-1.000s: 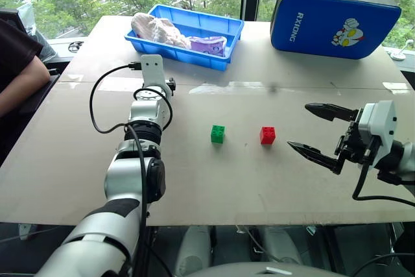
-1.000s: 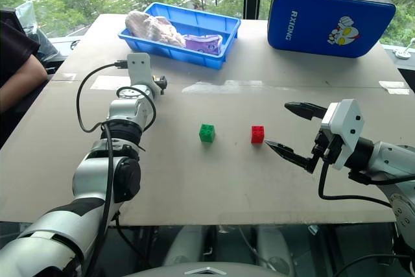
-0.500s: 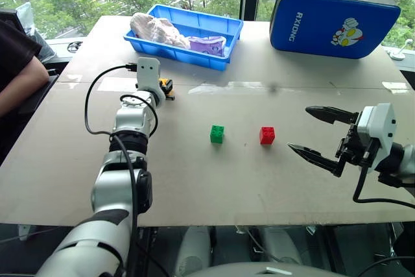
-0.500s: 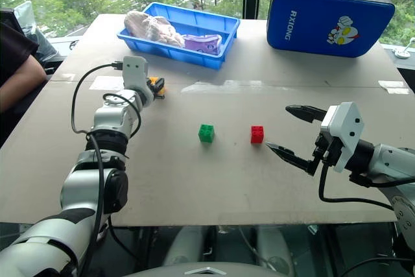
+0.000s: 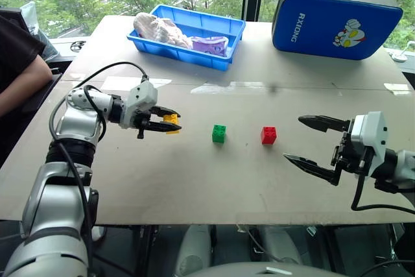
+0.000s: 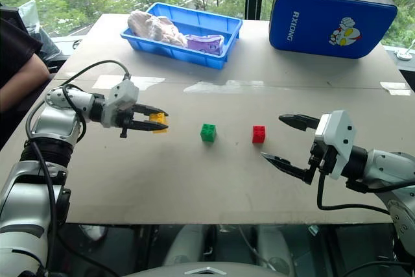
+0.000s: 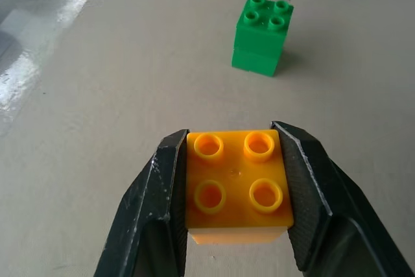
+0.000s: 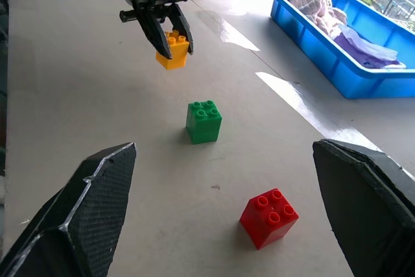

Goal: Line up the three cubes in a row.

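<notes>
- Though small, judged rigid and light: yellow cube (image 7: 237, 187), hard smooth plastic, studs up, unlikely to deform or break; slip possible on the glossy side walls.
- Gripped now by left claw (image 5: 170, 123) across two opposite flat sides, squarely, studs clear of the fingers (image 7: 159, 189); judged the right hold, low on the walls rather than on the studs.
- Held just left of green cube (image 5: 218, 133), near the counter (image 5: 194, 186); contact with the surface cannot be told.
- Green cube and red cube (image 5: 268, 135) resting on the counter, side by side, apart, roughly in one line.
- Right claw (image 5: 310, 141) spread wide, empty, right of the red cube, apart from it.
- Against the picture a second back: left claw then near the tray (image 5: 185, 53), pointing away; now swung toward the green cube, with the yellow cube.
- Green and red unmoved; right claw much as before.
</notes>
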`<move>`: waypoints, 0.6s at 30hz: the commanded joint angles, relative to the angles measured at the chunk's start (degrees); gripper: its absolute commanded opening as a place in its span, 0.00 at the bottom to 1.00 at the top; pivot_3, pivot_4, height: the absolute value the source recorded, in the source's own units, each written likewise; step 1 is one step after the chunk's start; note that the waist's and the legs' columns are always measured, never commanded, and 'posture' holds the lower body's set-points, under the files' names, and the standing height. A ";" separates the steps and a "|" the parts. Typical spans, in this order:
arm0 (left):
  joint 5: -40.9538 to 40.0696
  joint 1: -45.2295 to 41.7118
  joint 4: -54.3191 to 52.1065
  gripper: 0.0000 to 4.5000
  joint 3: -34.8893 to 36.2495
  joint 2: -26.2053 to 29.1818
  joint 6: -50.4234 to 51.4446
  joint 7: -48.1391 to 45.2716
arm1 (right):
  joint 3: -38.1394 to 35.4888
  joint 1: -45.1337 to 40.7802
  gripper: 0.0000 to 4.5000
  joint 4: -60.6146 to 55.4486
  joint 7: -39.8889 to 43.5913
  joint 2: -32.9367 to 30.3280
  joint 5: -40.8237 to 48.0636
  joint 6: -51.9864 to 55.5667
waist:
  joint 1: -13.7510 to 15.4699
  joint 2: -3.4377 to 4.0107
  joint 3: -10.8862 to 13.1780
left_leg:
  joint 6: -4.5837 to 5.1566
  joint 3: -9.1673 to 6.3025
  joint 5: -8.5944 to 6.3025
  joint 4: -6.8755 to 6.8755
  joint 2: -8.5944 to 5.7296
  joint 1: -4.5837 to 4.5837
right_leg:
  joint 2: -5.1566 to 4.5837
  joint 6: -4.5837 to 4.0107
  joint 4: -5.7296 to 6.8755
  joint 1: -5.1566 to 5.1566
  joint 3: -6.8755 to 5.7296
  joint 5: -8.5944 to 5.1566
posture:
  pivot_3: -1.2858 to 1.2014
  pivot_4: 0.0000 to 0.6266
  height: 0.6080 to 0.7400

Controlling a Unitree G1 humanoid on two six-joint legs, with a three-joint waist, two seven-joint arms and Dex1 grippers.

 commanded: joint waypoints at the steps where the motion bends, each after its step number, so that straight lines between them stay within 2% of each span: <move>1: 0.60 -3.30 3.94 0.29 -1.27 -0.63 -7.35 -0.86 | -1.24 1.85 1.00 -3.11 1.70 -0.90 -1.01 -2.42 | -0.05 0.00 0.00 | 0.01 -0.01 0.00 0.00 0.00 -0.01 | 0.00 0.04 -0.01 0.00 -0.01 0.02 | 0.52 0.24 1.00; 8: -0.54 -3.50 7.93 0.29 -4.44 -0.28 -13.15 -0.86 | -2.41 3.63 1.00 -3.99 2.24 -1.37 -1.00 -2.49 | -0.32 0.00 0.00 | 0.03 0.01 -0.02 0.01 0.04 0.05 | 0.04 0.13 0.00 0.00 0.04 0.06 | 0.52 0.24 1.00; 18: -1.33 -2.68 11.46 0.29 -4.75 -0.66 -16.79 -0.86 | -2.80 4.09 1.00 -3.89 2.60 -1.69 -0.79 -2.36 | -0.19 0.00 0.00 | 0.03 0.01 -0.02 0.02 0.05 0.04 | 0.02 0.12 0.01 0.00 0.03 0.05 | 0.52 0.24 1.00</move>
